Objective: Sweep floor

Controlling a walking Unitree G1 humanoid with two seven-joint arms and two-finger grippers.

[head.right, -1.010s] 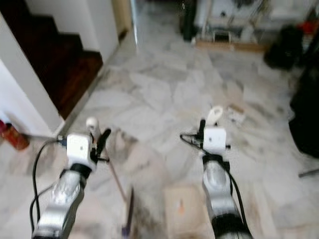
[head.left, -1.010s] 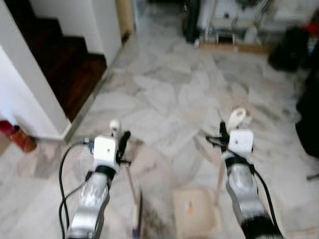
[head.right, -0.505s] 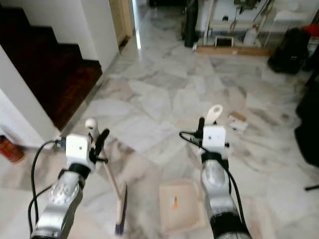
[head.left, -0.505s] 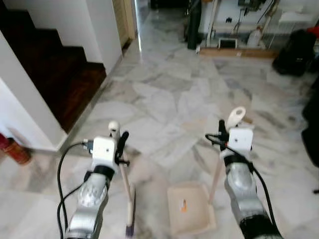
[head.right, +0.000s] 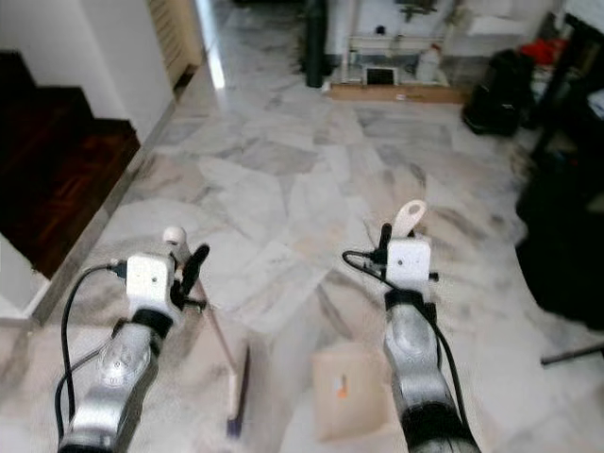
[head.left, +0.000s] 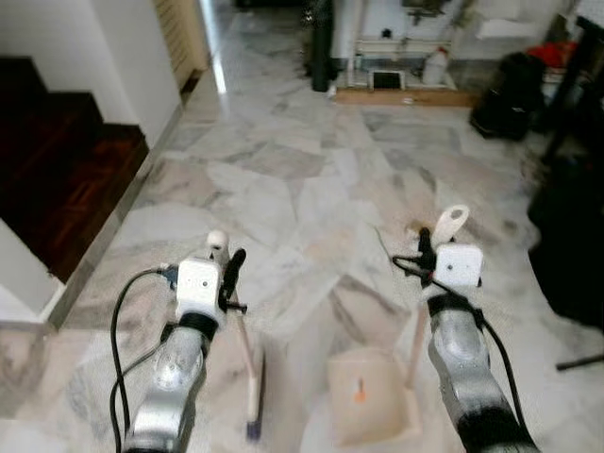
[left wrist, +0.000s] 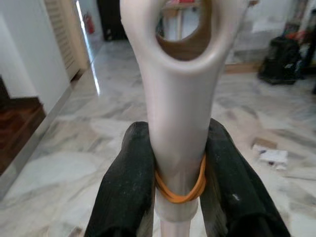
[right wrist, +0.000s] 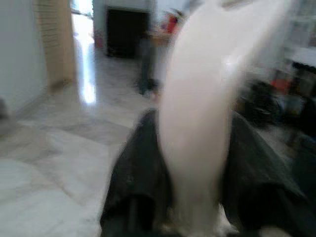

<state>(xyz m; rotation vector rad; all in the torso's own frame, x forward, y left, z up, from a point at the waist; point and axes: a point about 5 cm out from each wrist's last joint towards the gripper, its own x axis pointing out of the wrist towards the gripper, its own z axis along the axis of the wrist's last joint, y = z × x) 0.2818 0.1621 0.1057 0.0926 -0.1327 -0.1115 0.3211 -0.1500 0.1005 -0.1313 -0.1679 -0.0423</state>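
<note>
Marble floor, pale with grey and brown veining, spreads across the room to a far wall where a low wooden ledge, a white bottle and a dark upright post stand. Dark wooden stairs rise on the robot's left beside a white wall and a slatted door. Black bags sit far right, and a larger dark shape crowds the right edge, too blurred to name. No writing can be read anywhere.

Between the two silver arms lies a cream dustpan, flat on the floor, with a small orange mark on its pan. Its long handle rises to the right gripper, whose black fingers are clenched around the pale stem just under the looped end.

Left of the dustpan, a broom stands tilted, its head on the marble close beside the pan but apart from it. The left gripper is clamped on the cream broom handle, both black fingers pressed to its sides just below the hanging hole, with an orange rubber band wrapped round the handle between them.

A small scrap of litter lies on the floor ahead, well apart from the broom.
</note>
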